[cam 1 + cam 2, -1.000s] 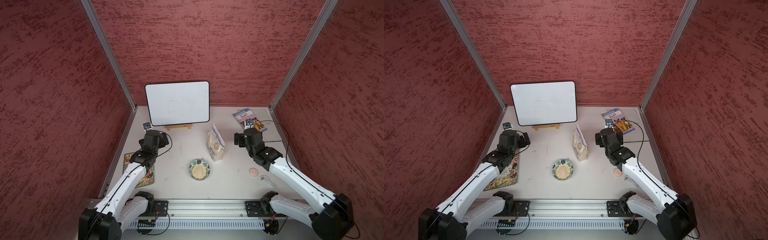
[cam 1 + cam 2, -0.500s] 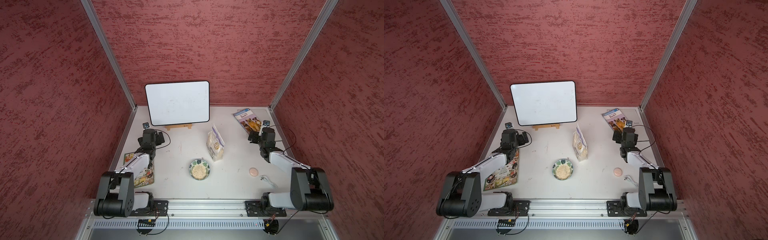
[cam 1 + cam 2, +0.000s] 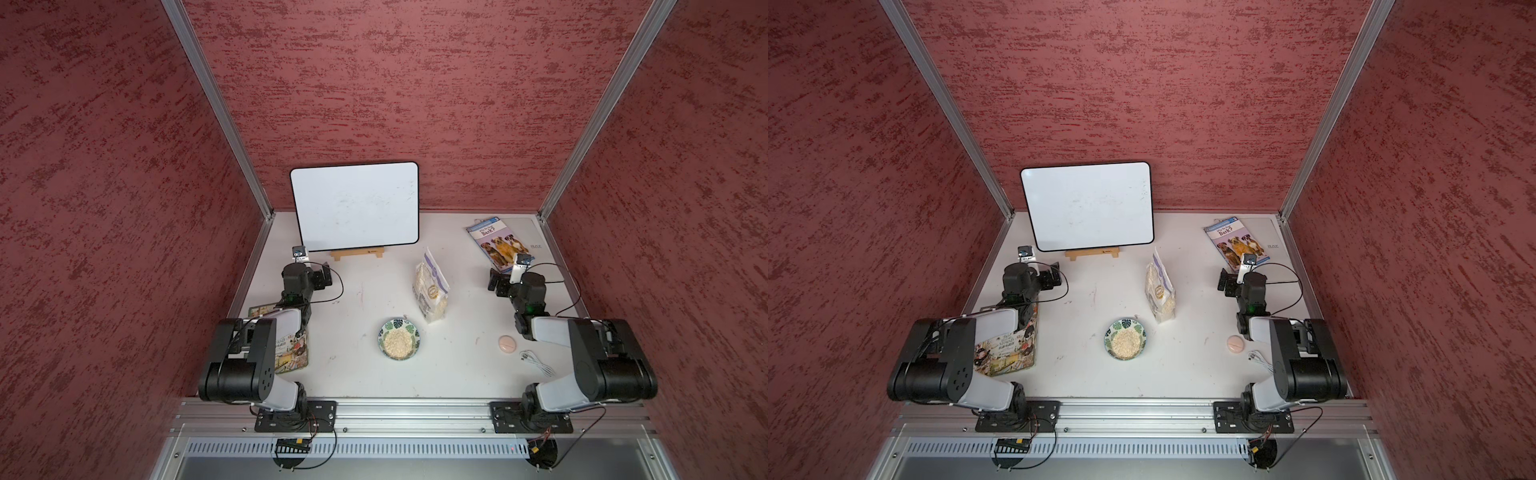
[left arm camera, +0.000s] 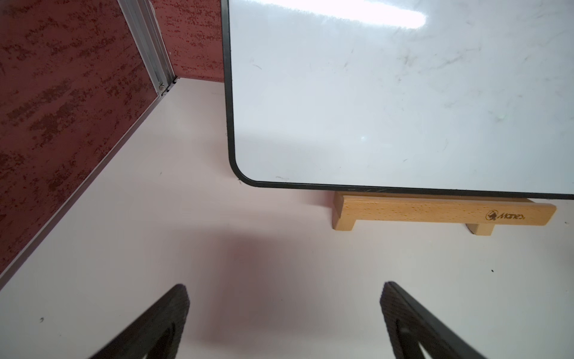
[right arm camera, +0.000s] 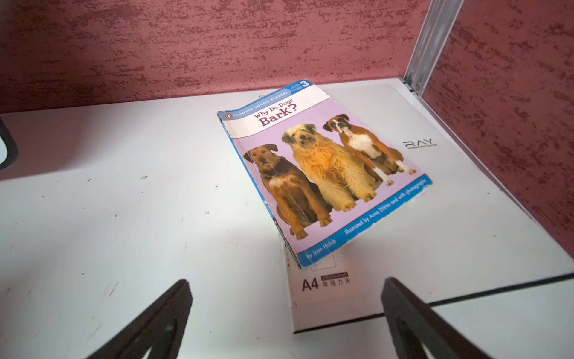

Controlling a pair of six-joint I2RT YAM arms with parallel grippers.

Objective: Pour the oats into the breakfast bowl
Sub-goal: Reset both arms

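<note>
Desk [image 3: 365, 299]: whiteboard [image 3: 355, 205] is propped at the back. Oats bag [image 3: 430, 291] is stood upright mid-desk, btwn both arms, nearer the R side, touched by neither. Bowl [image 3: 388, 329], w/ flakes inside, is set just beside the bag, twd the rail. L end effector [image 4: 284, 289]: jaws spread wide, nothing held, pointed at whiteboard. R end effector [image 5: 287, 286]: likewise wide, empty, pointed at book [image 5: 323, 167].

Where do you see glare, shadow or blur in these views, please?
Left wrist view: glare streaks across the whiteboard; the open left gripper looks soft. Right wrist view: the dog book is sharp, the open right gripper blurred. Both top views: even light, the breakfast bowl crisp.
</note>
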